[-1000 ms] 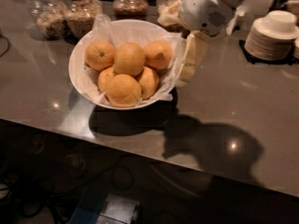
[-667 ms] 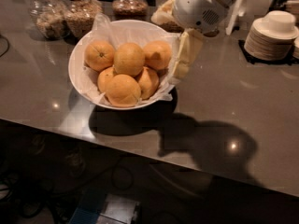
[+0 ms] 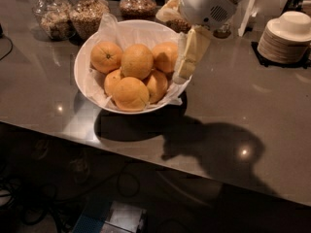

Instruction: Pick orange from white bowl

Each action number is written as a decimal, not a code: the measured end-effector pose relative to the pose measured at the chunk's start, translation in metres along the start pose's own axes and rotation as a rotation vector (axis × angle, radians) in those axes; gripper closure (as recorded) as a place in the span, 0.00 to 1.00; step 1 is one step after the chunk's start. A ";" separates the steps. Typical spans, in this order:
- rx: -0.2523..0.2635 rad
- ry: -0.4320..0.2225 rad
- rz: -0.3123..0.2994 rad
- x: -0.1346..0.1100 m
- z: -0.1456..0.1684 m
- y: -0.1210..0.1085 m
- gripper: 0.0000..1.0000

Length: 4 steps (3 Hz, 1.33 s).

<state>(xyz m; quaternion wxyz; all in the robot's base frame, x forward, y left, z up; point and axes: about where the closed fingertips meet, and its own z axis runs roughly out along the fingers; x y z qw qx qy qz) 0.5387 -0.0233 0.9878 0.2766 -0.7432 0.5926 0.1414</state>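
Oranges (image 3: 137,60) fill the white bowl (image 3: 77,76); your tool (image 3: 183,73) hangs at its rim, likely to reach in; grip open and empty.

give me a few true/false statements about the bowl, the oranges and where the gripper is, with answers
1. The white bowl holds several oranges. True.
2. The gripper is at the bowl's left rim as seen here. False: it hangs at the right rim, beside the oranges.
3. Glass jars stand behind the bowl. True.
4. The bowl is lined with blue cloth. False: the lining is white paper.
5. One orange lies outside the bowl. False: all are in it.
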 end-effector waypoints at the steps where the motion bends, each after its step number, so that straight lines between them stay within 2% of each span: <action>1: -0.004 -0.006 -0.006 -0.001 0.001 -0.003 0.00; 4: -0.015 -0.040 -0.034 -0.008 0.008 -0.017 0.00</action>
